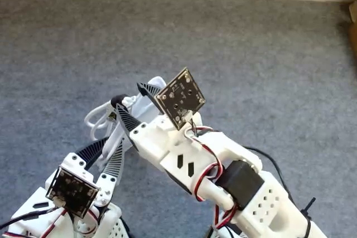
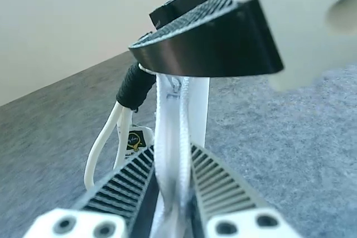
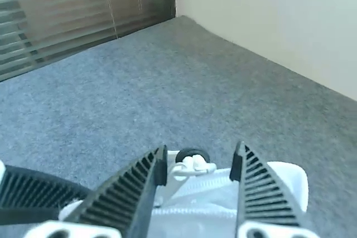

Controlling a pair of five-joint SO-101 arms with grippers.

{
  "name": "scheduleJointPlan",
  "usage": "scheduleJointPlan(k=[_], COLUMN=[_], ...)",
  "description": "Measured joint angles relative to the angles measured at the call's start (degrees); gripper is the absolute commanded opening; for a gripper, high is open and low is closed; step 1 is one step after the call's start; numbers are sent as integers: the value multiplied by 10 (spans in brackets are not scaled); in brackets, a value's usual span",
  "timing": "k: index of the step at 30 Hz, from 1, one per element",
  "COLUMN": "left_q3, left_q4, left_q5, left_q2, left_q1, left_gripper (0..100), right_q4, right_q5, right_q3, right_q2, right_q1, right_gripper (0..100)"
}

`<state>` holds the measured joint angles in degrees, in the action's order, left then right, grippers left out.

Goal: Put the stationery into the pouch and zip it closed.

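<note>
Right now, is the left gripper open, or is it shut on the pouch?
Shut. In the left wrist view, the white pouch is pinched between the left gripper's two ribbed fingers, with no gap beside it.

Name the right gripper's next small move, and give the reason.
Probably close the right gripper on the zipper pull: its jaws stand open on either side of it, and the left gripper pinches the pouch, bracing it.

No lettering showing clearly enough to read, small tag (image 2: 135, 139) hanging beside the pouch (image 2: 181, 121), its print staying illegible
</note>
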<state>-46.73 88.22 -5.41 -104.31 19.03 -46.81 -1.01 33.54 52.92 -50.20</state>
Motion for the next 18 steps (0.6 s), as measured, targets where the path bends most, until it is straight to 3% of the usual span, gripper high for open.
scheduleJointPlan(k=[5,11,18], left_q3=[0,0,0], left_q4=[0,0,2], left_q5=[0,0,1], left_q2=[0,0,0], left_q1=[0,0,0], left_gripper=[5,5,5], right_q4=[-14,-14,-14], right_q5=[0,0,43], right_q3=[-1,-2,-3], right_q2=[1,1,1], right_q1=[0,5,25], right_gripper=[183,22,8])
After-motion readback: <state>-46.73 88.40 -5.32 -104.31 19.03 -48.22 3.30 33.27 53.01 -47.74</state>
